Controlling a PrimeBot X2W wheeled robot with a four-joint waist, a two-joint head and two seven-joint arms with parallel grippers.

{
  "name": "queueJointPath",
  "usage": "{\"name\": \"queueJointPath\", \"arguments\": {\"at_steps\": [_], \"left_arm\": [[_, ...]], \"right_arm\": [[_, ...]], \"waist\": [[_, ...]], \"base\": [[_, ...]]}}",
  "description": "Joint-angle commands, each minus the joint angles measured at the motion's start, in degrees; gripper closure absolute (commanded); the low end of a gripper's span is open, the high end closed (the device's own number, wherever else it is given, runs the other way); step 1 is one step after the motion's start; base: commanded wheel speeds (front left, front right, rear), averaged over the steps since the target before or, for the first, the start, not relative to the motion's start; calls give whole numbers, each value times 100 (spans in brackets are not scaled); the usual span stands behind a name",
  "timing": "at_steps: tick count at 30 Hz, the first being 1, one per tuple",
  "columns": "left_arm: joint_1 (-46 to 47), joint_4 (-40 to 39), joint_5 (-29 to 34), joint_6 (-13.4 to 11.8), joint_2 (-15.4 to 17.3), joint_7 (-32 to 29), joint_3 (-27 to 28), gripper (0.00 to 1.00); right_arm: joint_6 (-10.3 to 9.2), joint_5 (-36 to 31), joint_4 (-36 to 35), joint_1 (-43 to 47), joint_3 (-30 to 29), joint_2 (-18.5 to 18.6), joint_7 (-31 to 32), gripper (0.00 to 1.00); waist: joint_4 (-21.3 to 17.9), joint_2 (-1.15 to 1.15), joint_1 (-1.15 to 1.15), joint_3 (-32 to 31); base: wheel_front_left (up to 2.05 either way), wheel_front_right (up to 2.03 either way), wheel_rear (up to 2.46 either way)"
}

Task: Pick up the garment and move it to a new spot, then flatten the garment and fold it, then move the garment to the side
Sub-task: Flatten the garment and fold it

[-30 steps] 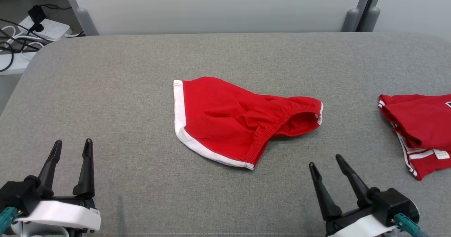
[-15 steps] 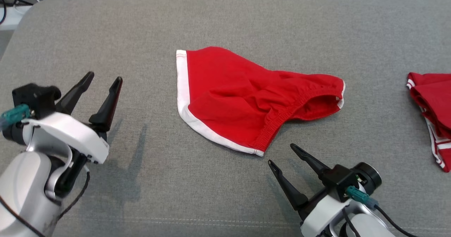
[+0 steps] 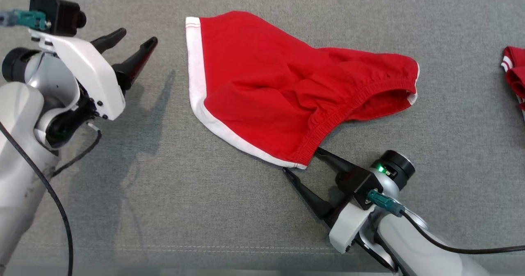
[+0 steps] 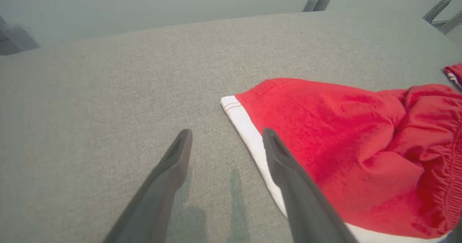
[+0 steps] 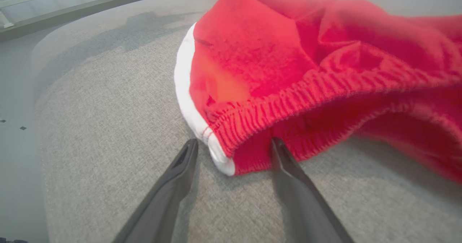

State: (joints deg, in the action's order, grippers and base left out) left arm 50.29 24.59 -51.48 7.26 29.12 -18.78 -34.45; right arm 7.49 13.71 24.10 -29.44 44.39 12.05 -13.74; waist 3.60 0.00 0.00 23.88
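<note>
1. the red garment (image 3: 279,91), with white trim and an elastic waistband, lies crumpled across the upper middle of the head view on the grey fabric surface (image 3: 164,194).
2. the right gripper (image 3: 301,160) reaches in from the lower right, jaws spread wide and holding nothing. the garment's lowest corner, where white trim meets waistband, sits between its two fingertips.
3. in the right wrist view that corner fills the gap between the dark fingers (image 5: 169,185). the right-hand finger's tip meets the waistband's edge; i cannot tell whether it touches the cloth or slips under it.
4. the left gripper (image 3: 139,35) is at the upper left of the head view, jaws also wide apart and empty, near the garment's white-trimmed left edge but apart from it.
5. in the left wrist view one finger overlaps the white trim at the lower middle of the frame.
6. a second red cloth (image 3: 514,73) with white stripes shows at the right edge of the head view, well apart from the garment.
</note>
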Motion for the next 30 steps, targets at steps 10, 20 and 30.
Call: {"name": "queueJointPath", "arguments": {"at_steps": [10, 20, 30], "left_arm": [[1259, 183, -1427, 22, 1020, -730, -468, 0], [1666, 635, -1838, 23, 1151, -790, -775, 0], [1777, 820, -2403, 23, 1125, -1145, -965, 100]], "right_arm": [[0, 60, -429, -457, 508, -313, -124, 0], [0, 78, -631, -485, 593, -412, -125, 0], [0, 76, -689, -453, 544, -402, -125, 0]], "waist": [[-782, 0, 0, 911], [-1057, 0, 0, 1085], [-1038, 0, 0, 1075]], "base": [[0, 0, 0], [0, 0, 0], [0, 0, 0]]}}
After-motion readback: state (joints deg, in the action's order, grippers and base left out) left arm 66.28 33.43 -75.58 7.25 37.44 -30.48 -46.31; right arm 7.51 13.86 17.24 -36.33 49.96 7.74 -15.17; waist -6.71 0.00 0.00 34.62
